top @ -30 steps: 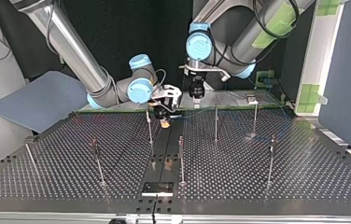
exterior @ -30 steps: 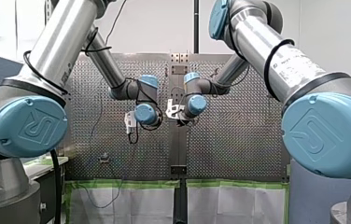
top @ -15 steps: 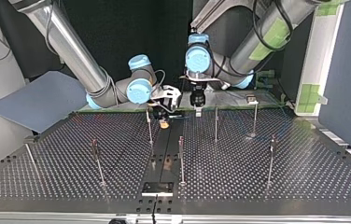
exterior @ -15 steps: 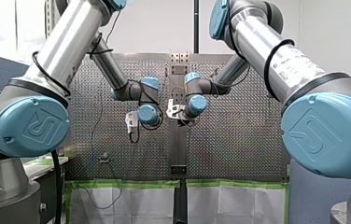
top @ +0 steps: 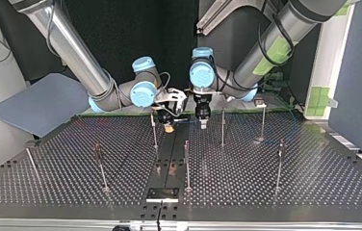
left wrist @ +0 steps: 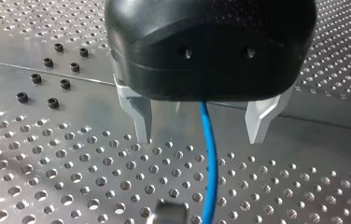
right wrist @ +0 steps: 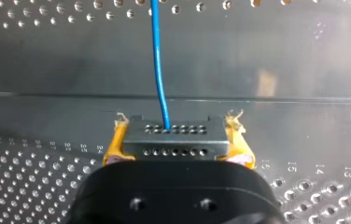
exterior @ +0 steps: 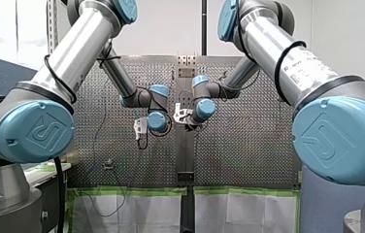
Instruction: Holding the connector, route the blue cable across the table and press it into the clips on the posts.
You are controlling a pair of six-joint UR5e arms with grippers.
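My right gripper (right wrist: 178, 138) is clamped on the connector (right wrist: 173, 140). The yellow pads (right wrist: 114, 147) squeeze its two short ends, and its holed face points away from my palm. The cable (right wrist: 157, 60) leaves that face from the row of holes farther from me, a little off centre. It runs straight on at twelve o'clock from the connector, over the plain strip (right wrist: 281, 60) of the table (right wrist: 24, 186).

My left gripper (left wrist: 198, 139) has its metal fingers (left wrist: 138, 116) spread wide, their tips low over the perforated surface; I cannot tell whether they touch it. The cable comes out from under the gripper's black body and passes through the gap near its middle. It touches neither finger and carries on ahead across the holes.

In the top view both grippers hang at the table's far edge, near its middle. My left gripper is at three o'clock of my right one, near it but apart. The cable is too thin there to follow.

A post (top: 154, 131) stands just at nine o'clock of my right gripper. A second post (top: 222, 127) stands at three o'clock of my left gripper. A third post (top: 187, 163) stands at six o'clock from the gap between the grippers, nearer the camera. The tops of the posts are too small to read, and I see no cable on any of them.
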